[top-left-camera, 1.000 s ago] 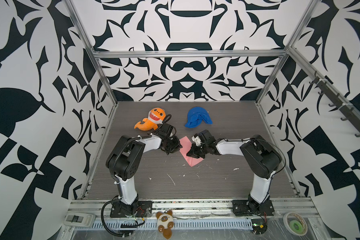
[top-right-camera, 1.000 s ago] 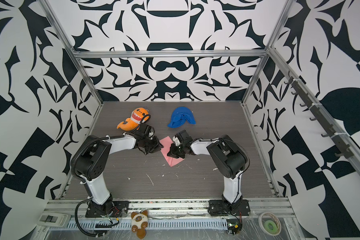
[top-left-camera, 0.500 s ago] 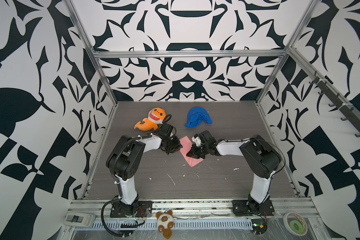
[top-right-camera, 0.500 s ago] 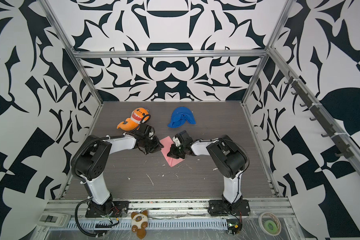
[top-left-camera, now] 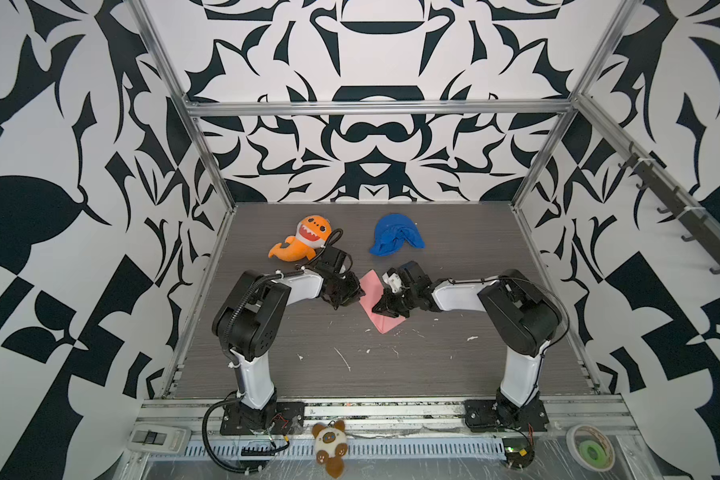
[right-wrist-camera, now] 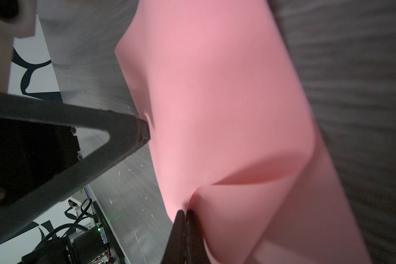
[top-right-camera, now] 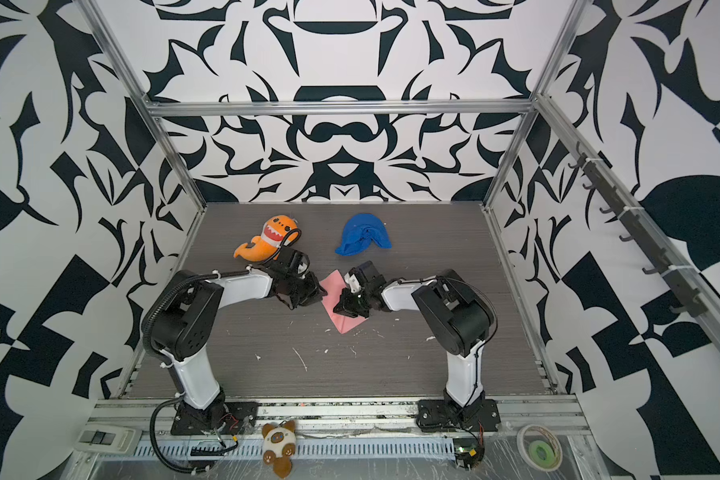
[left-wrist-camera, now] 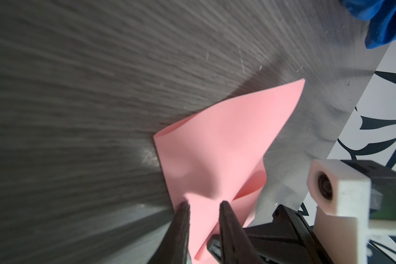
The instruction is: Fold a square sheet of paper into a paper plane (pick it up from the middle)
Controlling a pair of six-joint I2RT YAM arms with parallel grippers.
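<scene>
Folded pink paper point(top-left-camera: 371, 297) lies mid-frame on the grey table point(top-left-camera: 391, 374), with the fingertips of the left gripper point(top-left-camera: 351, 297) and right gripper point(top-left-camera: 382, 309) close together near its left side. An orange plush point(top-left-camera: 302, 245) and blue cloth point(top-left-camera: 393, 240) sit above.

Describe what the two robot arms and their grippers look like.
The left arm and right arm have white link shells, bulky black joint housings and black cables. The left gripper and right gripper have slim, tapering black fingers; the right wrist carries a white block.
</scene>
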